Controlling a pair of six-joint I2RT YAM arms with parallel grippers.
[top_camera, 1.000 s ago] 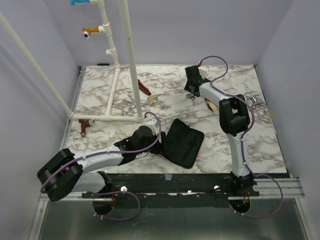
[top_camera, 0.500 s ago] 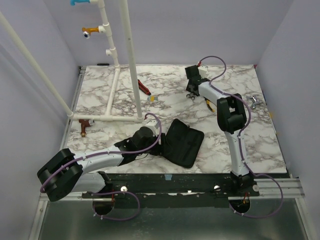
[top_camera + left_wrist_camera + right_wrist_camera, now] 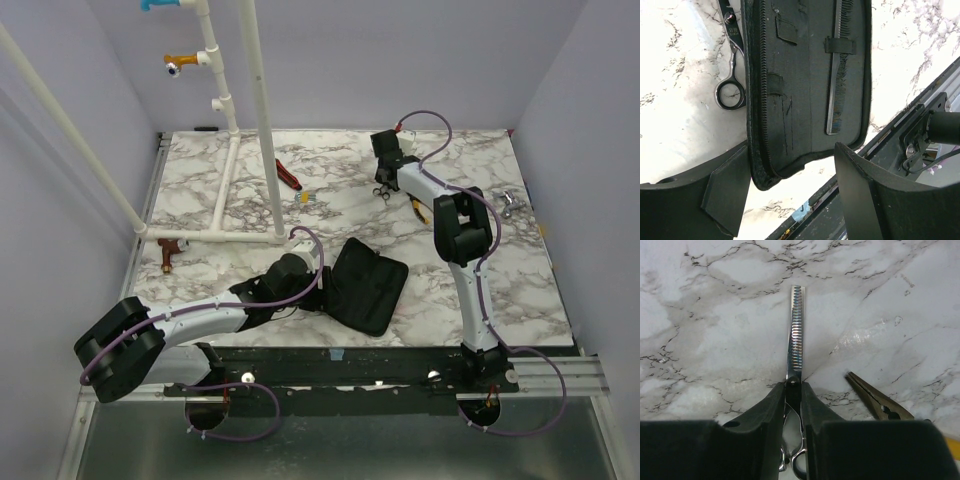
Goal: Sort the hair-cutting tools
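Note:
A black zip case lies open near the front edge. In the left wrist view a long black comb sits under a strap inside the case, and silver scissors lie on the marble beside its left edge. My left gripper is open, its fingers on either side of the case's near end; it also shows in the top view. My right gripper is shut on silver thinning scissors at the pivot, toothed blade pointing forward, low at the marble. In the top view it is at the back middle.
Yellow-handled pliers lie just right of the right gripper, their nose in the right wrist view. A red-and-black-handled tool lies by the white pipe frame at back left. A small metal item lies at the right edge.
The right arm's elbow has shifted slightly left while its gripper stays at the scissors. The left arm has not moved.

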